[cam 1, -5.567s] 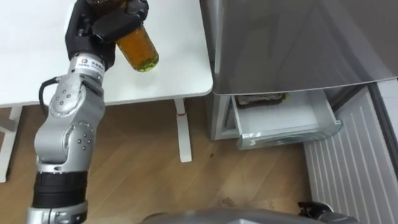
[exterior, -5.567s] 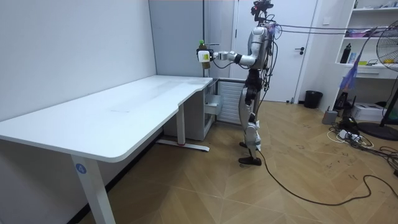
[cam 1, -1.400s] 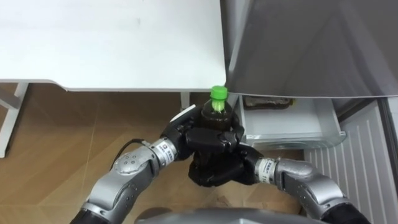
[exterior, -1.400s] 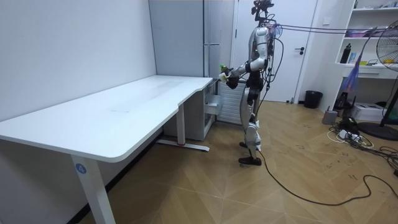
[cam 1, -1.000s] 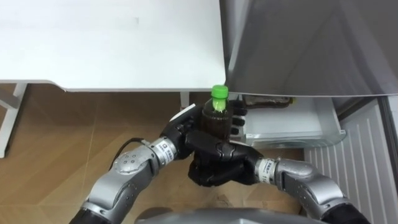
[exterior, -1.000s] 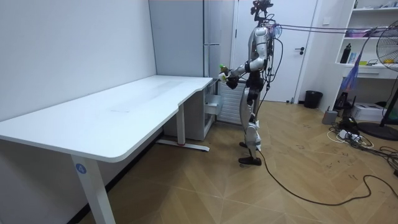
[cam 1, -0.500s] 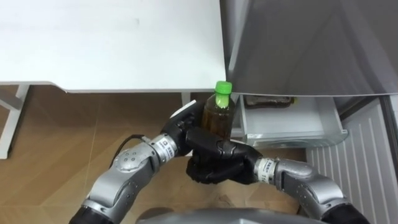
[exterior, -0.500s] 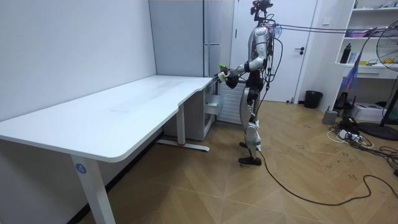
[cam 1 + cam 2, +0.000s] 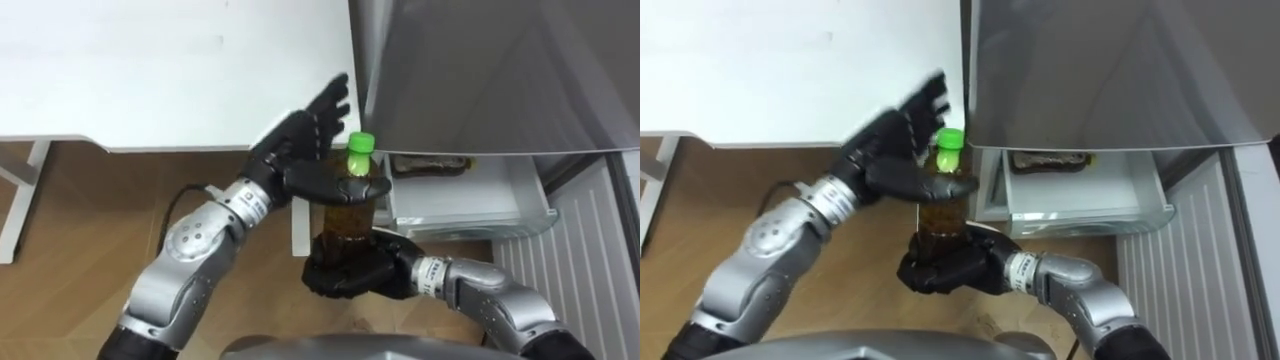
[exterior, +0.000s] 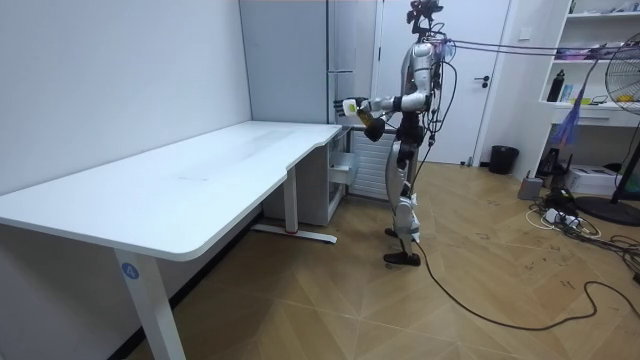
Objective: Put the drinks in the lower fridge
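While the robot stands upright at the far corner of the long white worktop (image 10: pixel 200 175), bare wood floor (image 10: pixel 330 310) lies open behind it and toward the room view's right. The worktop's rounded corner ends just beside the tall grey metal fridge (image 9: pixel 500 70), with a narrow gap between them. Below the fridge's door edge, the white lower drawer (image 9: pixel 470 200) is pulled out over the floor. The right hand (image 9: pixel 345 275) is curled round the base of the upright amber drink bottle with a green cap (image 9: pixel 350 215), held in the air between the worktop's corner and the drawer. The left hand (image 9: pixel 295 150) is spread wide with straight fingers, its thumb lying across the bottle's shoulder.
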